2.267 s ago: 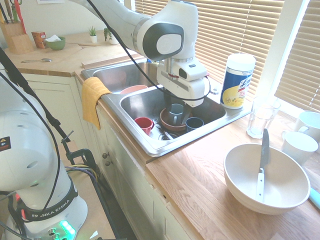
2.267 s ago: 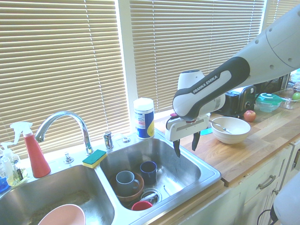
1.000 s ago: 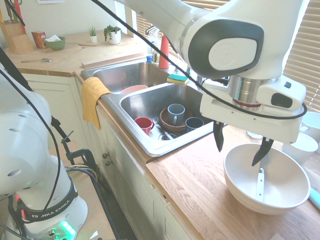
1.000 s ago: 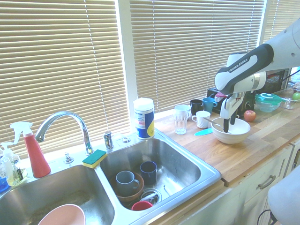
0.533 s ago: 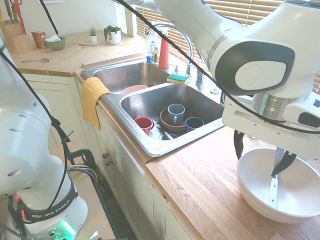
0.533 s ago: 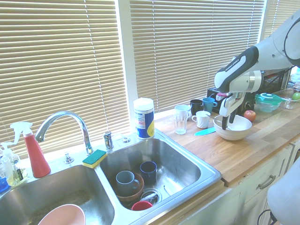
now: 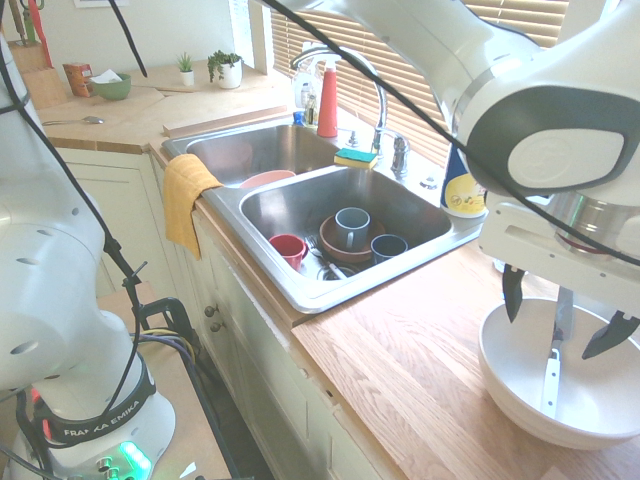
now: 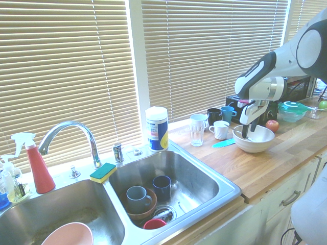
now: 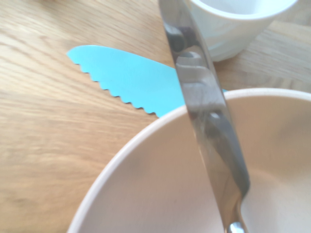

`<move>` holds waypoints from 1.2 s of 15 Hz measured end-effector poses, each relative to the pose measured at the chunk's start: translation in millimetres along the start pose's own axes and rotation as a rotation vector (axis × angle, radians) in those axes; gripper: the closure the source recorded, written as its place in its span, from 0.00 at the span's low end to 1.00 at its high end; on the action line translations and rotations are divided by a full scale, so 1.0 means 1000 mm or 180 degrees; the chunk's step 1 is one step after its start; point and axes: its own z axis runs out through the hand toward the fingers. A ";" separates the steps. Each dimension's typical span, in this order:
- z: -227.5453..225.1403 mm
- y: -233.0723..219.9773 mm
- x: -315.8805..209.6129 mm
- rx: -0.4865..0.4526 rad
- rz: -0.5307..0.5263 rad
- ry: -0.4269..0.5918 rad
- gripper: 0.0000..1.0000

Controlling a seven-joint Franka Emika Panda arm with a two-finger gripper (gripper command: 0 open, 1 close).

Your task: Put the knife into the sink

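In the first exterior view the gripper (image 7: 566, 316) hangs over the large white bowl (image 7: 520, 385) on the wooden counter (image 7: 400, 350), right of the sink (image 7: 300, 205). Its jaws stand wide apart, holding nothing, one finger to each side of the knife (image 7: 555, 350), which leans inside the bowl, white handle low. The second exterior view shows the gripper (image 8: 247, 133) above the bowl (image 8: 253, 145), well right of the sink (image 8: 204, 186). The wrist view shows the knife's blade (image 9: 204, 107) crossing the bowl's rim (image 9: 126, 150), with a blue serrated knife (image 9: 126, 80) on the counter beyond.

Bright window daylight, soft wrist focus
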 end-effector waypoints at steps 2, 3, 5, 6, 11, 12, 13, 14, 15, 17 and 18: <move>0.022 0.000 0.006 -0.0055 0.0024 -0.0030 0.00; 0.029 0.001 0.007 -0.0074 0.0048 -0.0044 1.00; 0.033 0.006 0.006 -0.0074 0.0097 -0.0055 1.00; 0.033 0.009 0.006 -0.0075 0.0115 -0.0055 1.00; 0.035 0.012 0.003 -0.0076 0.0117 -0.0076 1.00; 0.035 0.012 0.003 -0.0076 0.0117 -0.0074 1.00; 0.034 0.013 0.003 -0.0075 0.0117 -0.0071 1.00; 0.034 0.013 0.003 -0.0074 0.0117 -0.0069 1.00; 0.034 0.013 0.003 -0.0074 0.0117 -0.0069 1.00; 0.034 0.013 0.003 -0.0074 0.0117 -0.0071 1.00; 0.035 0.013 0.003 -0.0075 0.0117 -0.0074 1.00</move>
